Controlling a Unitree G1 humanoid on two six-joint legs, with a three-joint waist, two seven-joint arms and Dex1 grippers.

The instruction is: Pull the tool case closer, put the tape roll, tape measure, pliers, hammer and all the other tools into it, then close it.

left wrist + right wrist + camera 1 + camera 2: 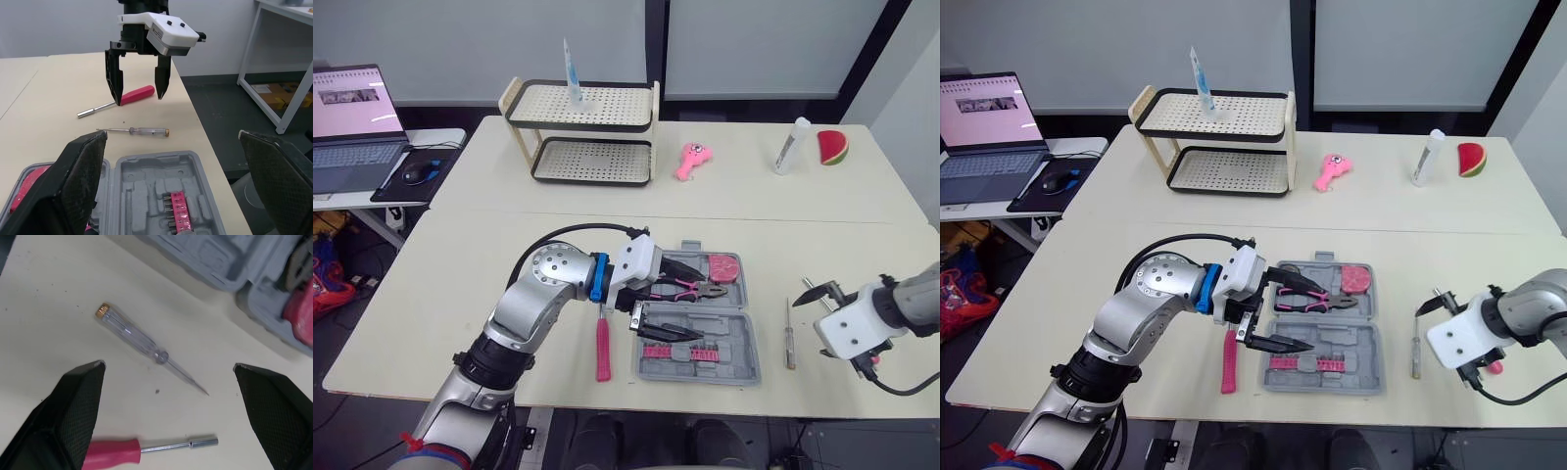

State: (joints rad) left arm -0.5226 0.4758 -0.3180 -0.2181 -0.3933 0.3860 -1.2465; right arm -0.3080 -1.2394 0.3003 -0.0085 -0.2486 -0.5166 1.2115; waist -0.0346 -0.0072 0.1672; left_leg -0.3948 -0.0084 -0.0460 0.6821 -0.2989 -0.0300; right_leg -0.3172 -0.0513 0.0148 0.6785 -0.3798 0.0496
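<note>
Fingers of the left gripper stand wide apart and empty over the open tool case, likely positioned to work on the pliers lying in its far half. Right of the case, the right gripper hovers with its fingers spread above a pink-handled driver, apparently lining up a grasp. A clear tester screwdriver lies between that driver and the case. Another pink-handled tool lies just beside the case's left edge, not yet packed.

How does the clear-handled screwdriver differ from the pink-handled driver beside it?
The clear-handled screwdriver has a transparent handle with a brass-coloured cap; the pink-handled driver has an opaque pink one. The screwdriver's shaft thins to a fine tip; the driver's ends in a thicker socket. Both lie loose on the cream table.
</note>
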